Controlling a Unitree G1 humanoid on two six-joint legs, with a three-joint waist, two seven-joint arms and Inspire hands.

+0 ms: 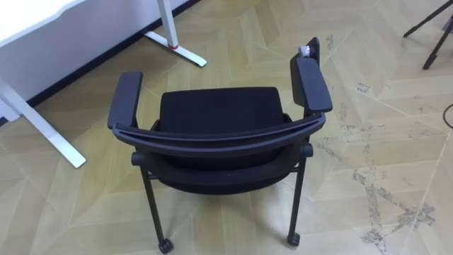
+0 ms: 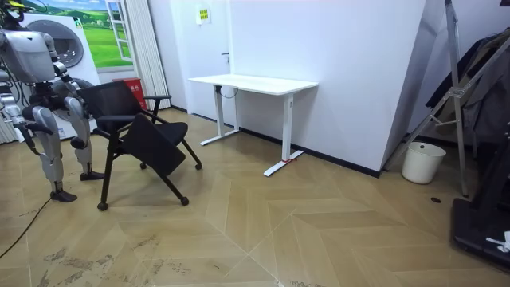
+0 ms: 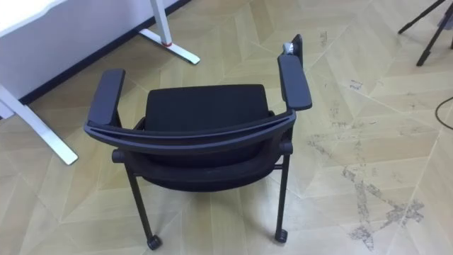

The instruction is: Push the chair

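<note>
Directly below the head camera stands the black chair (image 1: 219, 110), seen from behind and above: its curved backrest (image 1: 219, 136) is nearest the robot, the seat and both armrests point away toward the white desk (image 1: 42, 18), and its castors sit on the herringbone wood floor (image 1: 396, 106). The desk's white foot (image 1: 185, 54) lies just beyond the chair's front left. In the room view the chair is between the robot and the desk and well apart from the desk, not tucked under the top. That view puts the robot close behind the backrest, upright and facing it. Its right hand (image 2: 30, 137) seems to hang low beside the leg nearer the camera, and I cannot tell how it is held. The top rail of the backrest is bare, with nothing resting on it. As I judge it, the approach is done: the robot is lined up squarely behind the chair and near enough to reach it. The push itself looks not yet begun. What is left is to bring a hand up onto the backrest rail and roll the chair forward toward the desk, keeping it straight so the left armrest (image 1: 124, 99) passes clear of the desk leg.
</note>
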